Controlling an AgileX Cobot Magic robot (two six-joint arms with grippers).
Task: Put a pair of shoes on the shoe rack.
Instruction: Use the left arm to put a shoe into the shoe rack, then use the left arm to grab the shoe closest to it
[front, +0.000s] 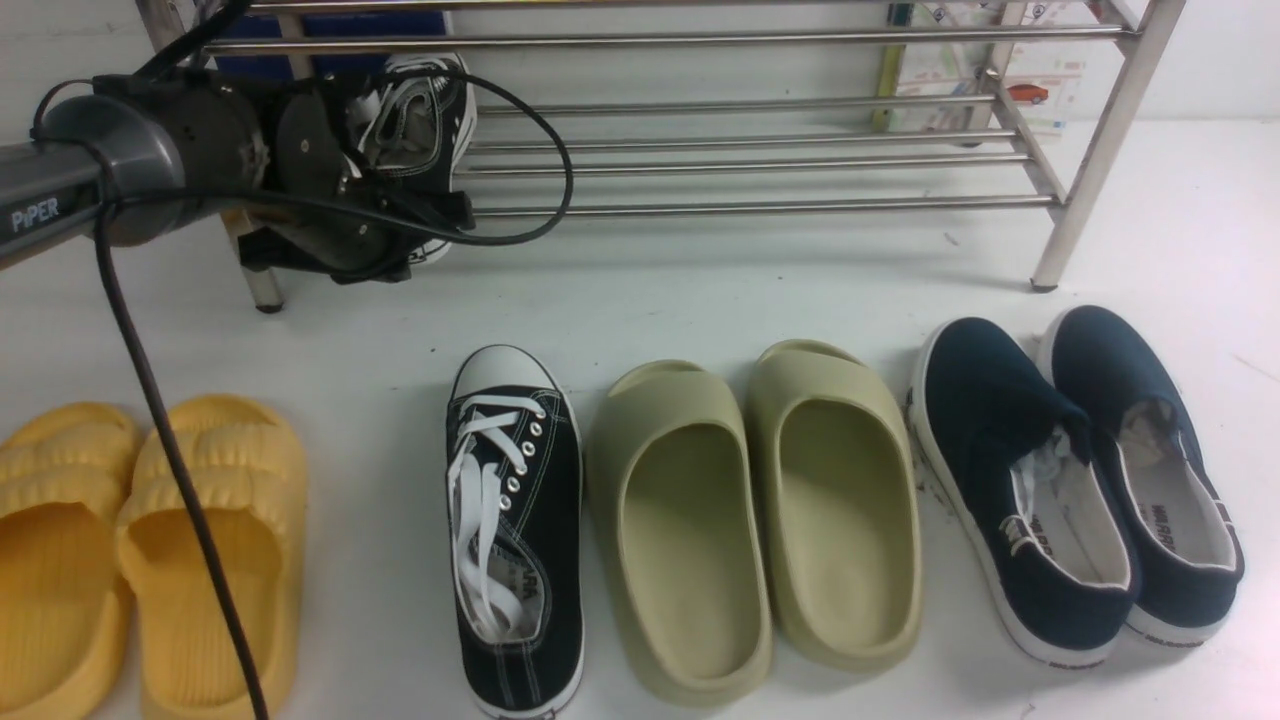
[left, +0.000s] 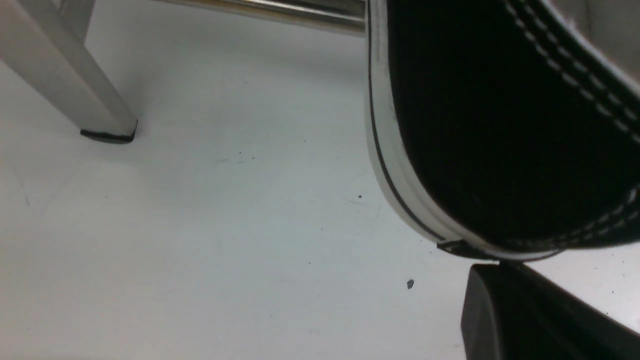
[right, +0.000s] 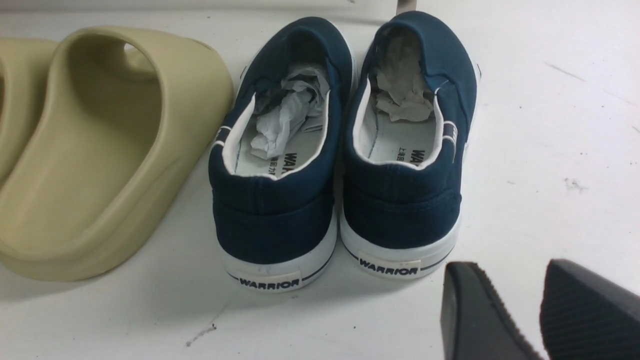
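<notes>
Where the left arm reaches in at the upper left of the front view, the left pincer (front: 400, 165) is shut, empty, against the sneaker (front: 425, 110) at the left end of the shoe rack (front: 760, 208), level with its lower bars. That shoe rests on those bars, and which way its toe points cannot be told. The second sneaker (front: 515, 530) sits upright on the white surface (front: 700, 290), long axis running front to back, white toe cap towards the rack, white laces loose.

Left wrist view: the racked sneaker (left: 500, 150) shows black canvas, white stitching and a white striped sole, near a rack leg (left: 65, 75).

Right wrist view: the right pincer (right: 535, 320) is released and holds nothing, behind the heels of the navy slip-ons (right: 280, 200).
</notes>
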